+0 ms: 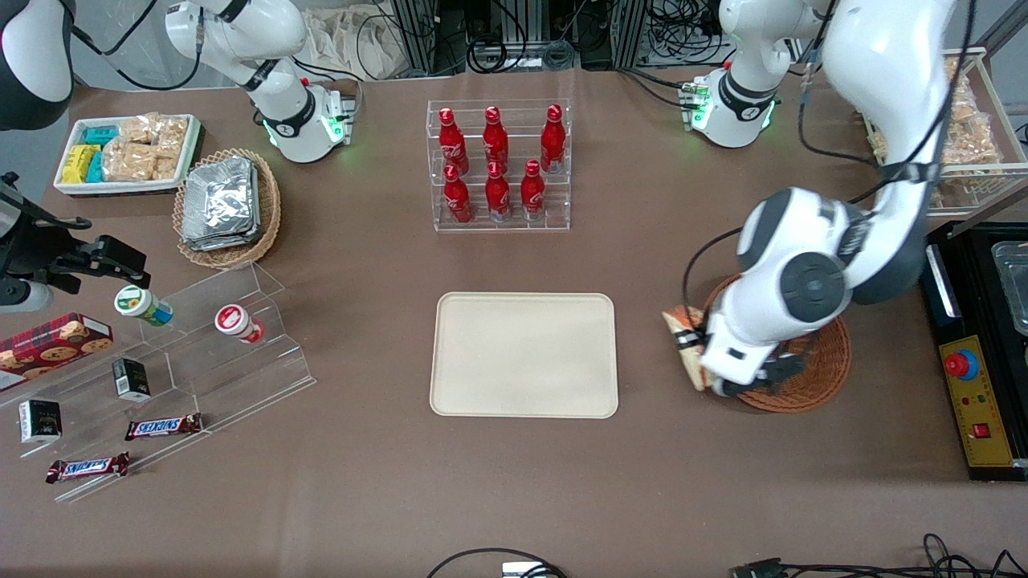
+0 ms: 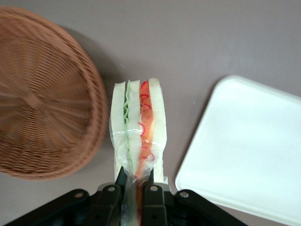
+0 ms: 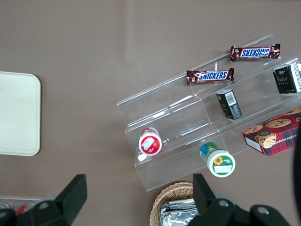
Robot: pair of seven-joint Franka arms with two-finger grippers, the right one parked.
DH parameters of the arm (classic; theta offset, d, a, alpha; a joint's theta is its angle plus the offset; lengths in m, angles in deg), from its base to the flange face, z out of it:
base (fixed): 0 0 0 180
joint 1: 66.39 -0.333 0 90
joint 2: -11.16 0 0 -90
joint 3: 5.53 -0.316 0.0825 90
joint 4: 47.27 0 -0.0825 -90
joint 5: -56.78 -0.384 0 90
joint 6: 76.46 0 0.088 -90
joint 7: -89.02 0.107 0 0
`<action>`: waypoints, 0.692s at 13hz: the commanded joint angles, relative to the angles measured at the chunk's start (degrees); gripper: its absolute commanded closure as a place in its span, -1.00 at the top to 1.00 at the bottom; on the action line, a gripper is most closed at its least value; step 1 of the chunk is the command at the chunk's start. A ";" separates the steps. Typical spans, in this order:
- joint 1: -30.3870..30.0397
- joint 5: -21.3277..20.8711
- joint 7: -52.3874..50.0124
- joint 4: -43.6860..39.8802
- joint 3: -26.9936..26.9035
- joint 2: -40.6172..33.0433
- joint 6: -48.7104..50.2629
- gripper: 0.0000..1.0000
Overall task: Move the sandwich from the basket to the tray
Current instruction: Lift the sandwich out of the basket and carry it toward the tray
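Left arm's gripper (image 2: 133,188) is pinching the small triangular cream-bread sandwich (image 2: 138,132) by its wrapped edge, fingers (image 2: 153,190) clenched, above bare table between round reddish-brown wicker basket (image 2: 42,94) and flat cream rectangular tray (image 2: 249,146). Probably soft, light, film slippery; a gentle edge grip suits it.

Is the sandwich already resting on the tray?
No. The sandwich hangs clamped in the gripper above bare table between the basket and the tray.
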 commanded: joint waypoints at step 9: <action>7.99 -0.58 1.66 -3.20 1.43 10.74 -9.65 -1.00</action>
